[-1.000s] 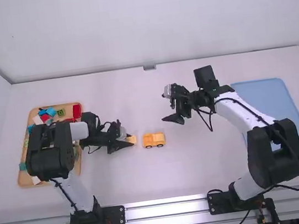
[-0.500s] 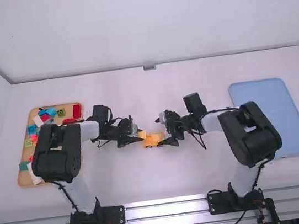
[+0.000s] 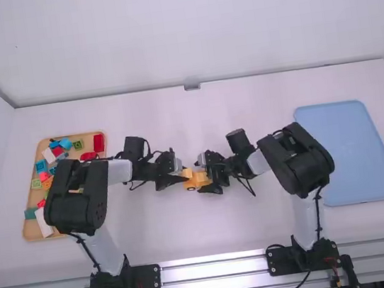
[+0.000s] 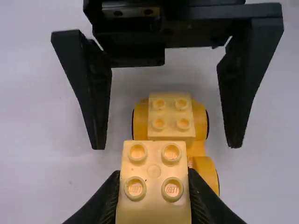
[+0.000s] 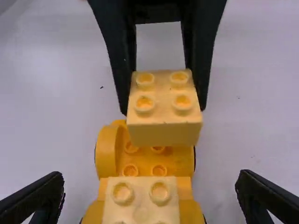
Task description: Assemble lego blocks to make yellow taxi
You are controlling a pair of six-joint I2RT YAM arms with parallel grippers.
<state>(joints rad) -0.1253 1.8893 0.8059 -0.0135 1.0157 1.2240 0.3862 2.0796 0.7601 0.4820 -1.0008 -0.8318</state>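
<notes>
My left gripper (image 3: 182,177) is over the left end of the yellow car base (image 3: 196,181); my right gripper (image 3: 207,178) is around its right end. In the left wrist view my left gripper (image 4: 153,191) is shut on a light yellow block (image 4: 154,170), studs up. The right wrist view has that block (image 5: 163,107) held above the studded end of the car base (image 5: 145,158). Another light yellow block (image 5: 140,200) sits on the base's other end, between my right gripper's (image 5: 149,196) widely parted fingers, with a gap on each side.
A wooden tray (image 3: 29,230) with several coloured blocks stands at the left, partly under the left arm. A blue tray (image 3: 358,153) lies at the right. The two grippers are close together over the car base.
The right gripper has come in from the right and lower to the car base. My left gripper has moved right, carrying its block over the base's left end.
</notes>
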